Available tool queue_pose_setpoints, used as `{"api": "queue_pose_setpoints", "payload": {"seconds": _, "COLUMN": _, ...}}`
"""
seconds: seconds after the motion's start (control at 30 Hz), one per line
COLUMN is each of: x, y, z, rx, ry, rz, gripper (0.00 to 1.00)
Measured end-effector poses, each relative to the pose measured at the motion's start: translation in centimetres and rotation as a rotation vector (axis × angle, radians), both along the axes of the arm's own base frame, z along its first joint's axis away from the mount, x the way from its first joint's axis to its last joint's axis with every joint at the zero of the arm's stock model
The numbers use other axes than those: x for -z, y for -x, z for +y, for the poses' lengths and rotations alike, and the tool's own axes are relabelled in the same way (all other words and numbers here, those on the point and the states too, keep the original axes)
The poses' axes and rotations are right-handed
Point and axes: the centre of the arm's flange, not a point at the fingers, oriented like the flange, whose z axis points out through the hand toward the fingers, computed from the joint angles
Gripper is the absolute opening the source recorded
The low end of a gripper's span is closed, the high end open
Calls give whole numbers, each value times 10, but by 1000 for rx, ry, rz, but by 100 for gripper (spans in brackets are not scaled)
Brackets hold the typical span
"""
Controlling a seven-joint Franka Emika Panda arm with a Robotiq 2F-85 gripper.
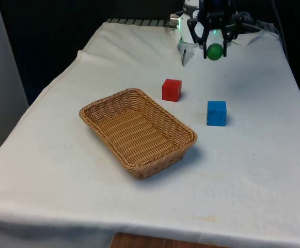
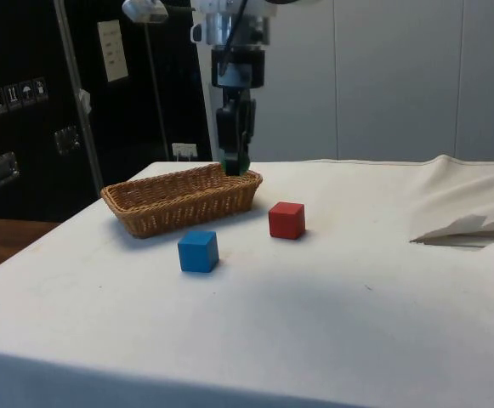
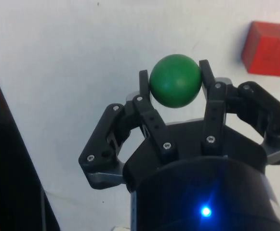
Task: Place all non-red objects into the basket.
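Front view: the gripper [image 1: 215, 47] hangs above the white cloth [image 1: 253, 170] with a green ball [image 1: 215, 51] pinched between its jaws. The red cube [image 1: 171, 90], blue cube [image 1: 216, 113] and wicker basket [image 1: 115, 101] all sit well below and apart from it.

Side view: the gripper [image 2: 235, 161] hovers just past the basket [image 2: 178, 204], and the ball barely shows.

Wrist view: the fingers [image 3: 143, 85] clamp both sides of the green ball [image 3: 175, 80], with the red cube [image 3: 268, 49] off beyond one finger.

Gripper [image 1: 215, 45]: raised above the table's far end, clasping a green ball [image 1: 215, 51].
Basket [image 1: 120, 105]: wicker, nearest the camera.
Red cube [image 1: 171, 90]: just behind the basket.
Blue cube [image 1: 216, 113]: toward the front view's right of it.
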Motion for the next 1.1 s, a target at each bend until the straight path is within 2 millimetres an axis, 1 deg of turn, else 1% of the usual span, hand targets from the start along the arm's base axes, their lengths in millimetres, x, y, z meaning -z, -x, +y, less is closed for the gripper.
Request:
{"api": "queue_pose_setpoints", "payload": {"seconds": 0.23, "x": -3, "y": -27, "z": -9, "rx": 3, "ry": 10, "rz": -13, "gripper": 0}}
{"api": "queue_pose_setpoints", "payload": {"seconds": 0.43, "x": -3, "y": -43, "z": -17, "rx": 6, "ry": 20, "rz": -16, "gripper": 0}}
{"api": "queue_pose_setpoints", "payload": {"seconds": 0.47, "x": -2, "y": -49, "z": -21, "rx": 7, "ry": 25, "rz": -17, "gripper": 0}}
{"api": "queue_pose_setpoints", "payload": {"seconds": 0.63, "x": 0, "y": -65, "z": -32, "rx": 11, "ry": 38, "rz": -24, "gripper": 0}}
{"api": "queue_pose_setpoints", "payload": {"seconds": 0.67, "x": 0, "y": -65, "z": -32, "rx": 11, "ry": 38, "rz": -24, "gripper": 0}}
{"api": "queue_pose_setpoints", "payload": {"seconds": 0.7, "x": 2, "y": -70, "z": -37, "rx": 14, "ry": 43, "rz": -22, "gripper": 0}}
{"api": "queue_pose_setpoints", "payload": {"seconds": 0.87, "x": 4, "y": -80, "z": -48, "rx": 17, "ry": 54, "rz": -25, "gripper": 0}}
{"api": "queue_pose_setpoints", "payload": {"seconds": 0.93, "x": 4, "y": -80, "z": -48, "rx": 17, "ry": 54, "rz": -25, "gripper": 0}}
{"api": "queue_pose_setpoints", "payload": {"seconds": 1.1, "x": 10, "y": -91, "z": -64, "rx": 25, "ry": 68, "rz": -24, "gripper": 0}}
